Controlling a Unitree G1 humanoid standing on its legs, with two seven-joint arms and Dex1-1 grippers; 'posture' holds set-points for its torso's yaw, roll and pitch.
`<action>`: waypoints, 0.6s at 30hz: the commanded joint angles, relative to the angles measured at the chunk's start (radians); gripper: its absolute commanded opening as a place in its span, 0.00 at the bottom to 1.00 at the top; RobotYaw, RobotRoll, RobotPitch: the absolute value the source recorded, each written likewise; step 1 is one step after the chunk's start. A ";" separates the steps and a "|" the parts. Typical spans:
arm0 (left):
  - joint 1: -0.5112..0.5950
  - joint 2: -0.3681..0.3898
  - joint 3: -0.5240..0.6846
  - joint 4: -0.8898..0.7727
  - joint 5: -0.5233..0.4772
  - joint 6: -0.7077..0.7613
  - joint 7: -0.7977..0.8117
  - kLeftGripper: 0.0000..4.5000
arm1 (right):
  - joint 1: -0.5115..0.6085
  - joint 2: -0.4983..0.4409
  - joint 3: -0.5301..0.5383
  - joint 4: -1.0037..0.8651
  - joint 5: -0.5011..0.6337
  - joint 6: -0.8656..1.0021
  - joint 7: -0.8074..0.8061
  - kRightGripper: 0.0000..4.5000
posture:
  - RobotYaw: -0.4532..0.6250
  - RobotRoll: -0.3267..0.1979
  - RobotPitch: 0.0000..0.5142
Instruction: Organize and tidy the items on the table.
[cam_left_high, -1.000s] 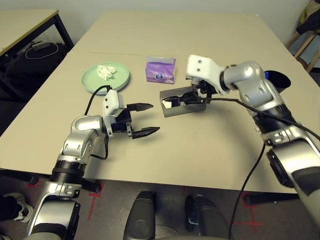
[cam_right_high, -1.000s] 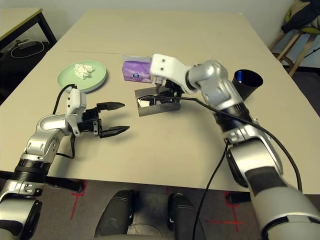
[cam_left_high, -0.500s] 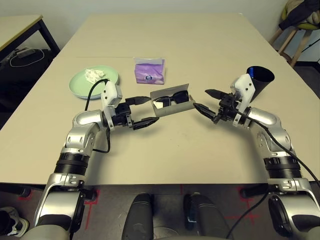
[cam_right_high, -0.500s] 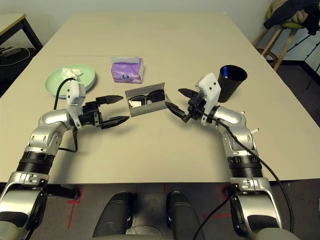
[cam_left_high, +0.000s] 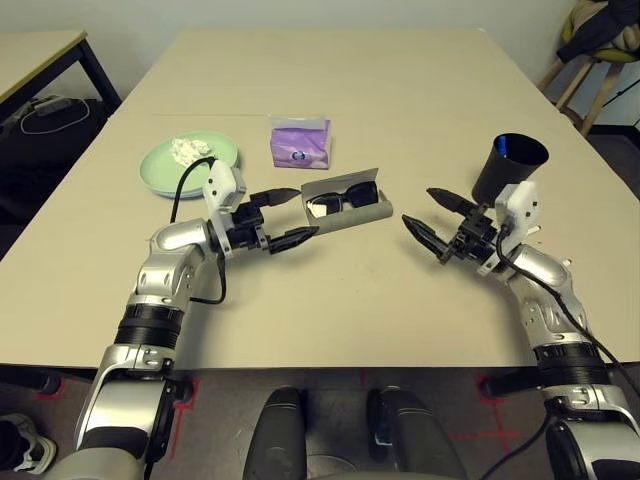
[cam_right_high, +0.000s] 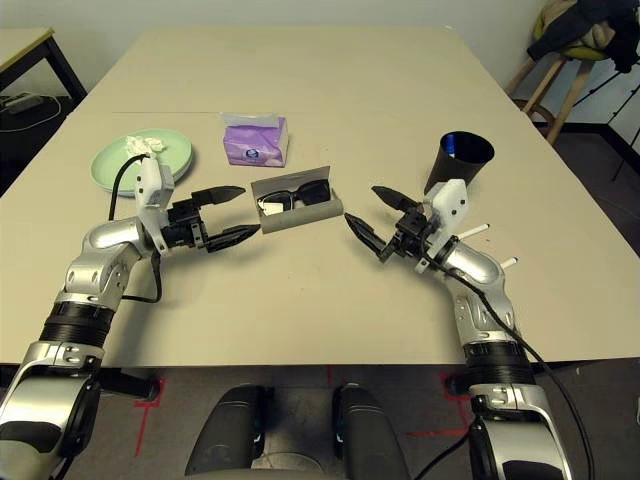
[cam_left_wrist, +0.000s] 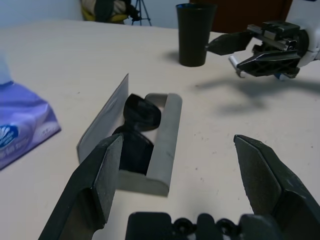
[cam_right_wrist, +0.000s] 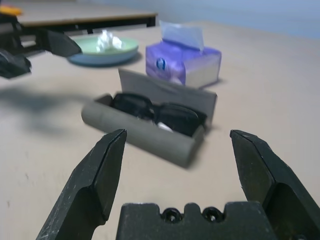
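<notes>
Reference part: the grey glasses case (cam_left_high: 360, 215), lid raised, on the counter (cam_left_high: 300, 310). The black sunglasses (cam_left_high: 342, 199) are seated inside it.

Left pincer (cam_left_high: 291, 217): positioned just beside the case, on its left — fingers apart, nothing between them. Right pincer (cam_left_high: 427, 217): positioned near the case, on its right — fingers apart, nothing between them.

The purple tissue pack (cam_left_high: 300, 147) lies beyond the case, slightly to the left, a white tissue projecting from its top. The pale-green plate (cam_left_high: 222, 146), stacked on a light-blue plate (cam_right_wrist: 105, 59), is located farther left of the case and carries the crumpled white tissue (cam_left_high: 189, 151). The black cup (cam_left_high: 498, 172) stands upright, well to the right of the case, a blue item (cam_left_high: 502, 145) inside. Two white pens (cam_right_high: 473, 231) lie to the right of the case, beside the right forearm (cam_right_high: 470, 270).
</notes>
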 joint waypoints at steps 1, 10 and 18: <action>0.010 0.008 0.008 0.021 0.013 -0.007 0.013 1.00 | 0.012 -0.013 0.002 0.002 0.020 0.030 0.000 0.99 | 0.61 0.62 0.17; -0.047 0.012 0.006 0.220 0.083 -0.118 0.037 0.79 | 0.030 0.009 0.017 -0.071 0.034 0.063 -0.033 1.00 | 0.61 0.62 0.17; -0.087 -0.016 0.002 0.317 0.089 -0.204 -0.012 0.11 | 0.036 0.002 0.013 -0.087 0.037 0.077 -0.051 1.00 | 0.60 0.62 0.18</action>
